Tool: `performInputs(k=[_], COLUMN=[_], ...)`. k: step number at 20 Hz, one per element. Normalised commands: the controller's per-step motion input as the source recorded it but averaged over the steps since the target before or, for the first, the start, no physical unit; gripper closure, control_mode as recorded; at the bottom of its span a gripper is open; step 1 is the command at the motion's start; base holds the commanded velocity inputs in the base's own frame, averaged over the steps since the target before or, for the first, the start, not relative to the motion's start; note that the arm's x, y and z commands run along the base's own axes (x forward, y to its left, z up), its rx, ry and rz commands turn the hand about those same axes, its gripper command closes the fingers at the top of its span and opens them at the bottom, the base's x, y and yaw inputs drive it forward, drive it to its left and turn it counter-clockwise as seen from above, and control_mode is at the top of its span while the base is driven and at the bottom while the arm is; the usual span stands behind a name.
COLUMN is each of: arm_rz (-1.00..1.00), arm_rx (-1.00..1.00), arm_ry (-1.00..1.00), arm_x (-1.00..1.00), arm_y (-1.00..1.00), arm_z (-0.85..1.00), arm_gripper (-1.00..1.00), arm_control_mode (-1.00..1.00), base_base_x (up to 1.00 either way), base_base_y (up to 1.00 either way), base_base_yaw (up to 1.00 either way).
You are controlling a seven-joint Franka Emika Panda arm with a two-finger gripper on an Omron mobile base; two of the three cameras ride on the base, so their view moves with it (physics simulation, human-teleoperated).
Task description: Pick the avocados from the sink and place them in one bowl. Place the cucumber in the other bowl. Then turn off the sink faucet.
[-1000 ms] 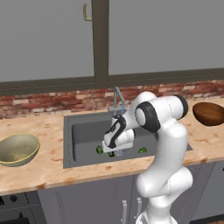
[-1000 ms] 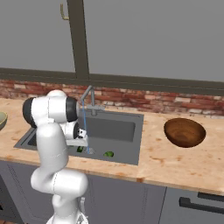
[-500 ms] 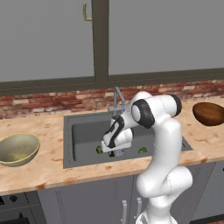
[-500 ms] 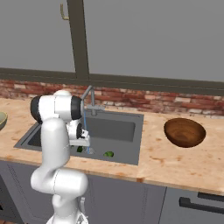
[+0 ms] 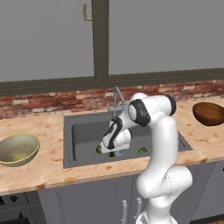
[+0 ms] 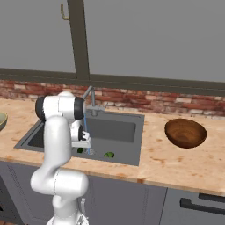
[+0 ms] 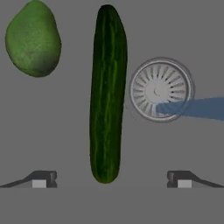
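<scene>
1. Sink (image 5: 83, 131): a dark grey basin is set into the counter (image 5: 39, 175), with the round drain (image 7: 161, 89) on its floor. A blue stream of water is seen landing on the drain, so the faucet (image 5: 117, 97) is judged to be running.
2. Bowls: the olive bowl (image 5: 17, 149) is placed on the counter well apart from the sink on one side, and the brown bowl (image 6: 185, 132) on the other side. Nothing is seen in the brown bowl.
3. Gripper (image 7: 111, 180): it is lowered into the sink and pointed at the floor. Its fingers (image 7: 41, 179) are spread fully, nothing is held, and the near end of the cucumber is framed between them.
4. Cucumber (image 7: 107, 92): it is laid flat on the sink floor, just beside the drain and apart from it. It is judged light, stiff and smooth, and probably slippery if wetted. A hold across its middle is advised, with the fingers closed over its narrow width, so that tipping is avoided.
5. Avocados: one avocado (image 7: 33, 38) is laid beside the cucumber's far end, not touching it. A second green piece (image 6: 109, 154) is seen near the sink's front wall. Both are judged light, firm and rounded, liable to roll, so a hold across the widest part is suggested.
</scene>
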Motion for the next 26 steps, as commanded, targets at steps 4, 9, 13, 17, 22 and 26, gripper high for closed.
performInputs(k=[4, 9, 13, 17, 22, 26], arm_rz=[0.0, 0.0, 0.0, 0.0, 0.0, 0.0], arm_rx=[0.0, 0.0, 0.0, 0.0, 0.0, -0.01], arm_ry=[-0.01, 0.0, 0.0, 0.0, -0.01, 0.0], arm_x=[0.23, 0.28, 0.27, 0.28, 0.34, 0.22], arm_y=[0.03, 0.05, 0.1, 0.09, 0.04, 0.05], arm_z=[-0.2, -0.24, -0.27, -0.31, -0.29, -0.22], arm_gripper=[-1.0, -1.0, -1.0, -1.0, -1.0, -1.0], arm_control_mode=[-1.0, -1.0, -1.0, -1.0, -1.0, -1.0], base_base_x=[0.0, 0.0, 0.0, 0.0, 0.0, 0.0], base_base_y=[0.0, 0.0, 0.0, 0.0, 0.0, 0.0], base_base_yaw=[0.0, 0.0, 0.0, 0.0, 0.0, 0.0])
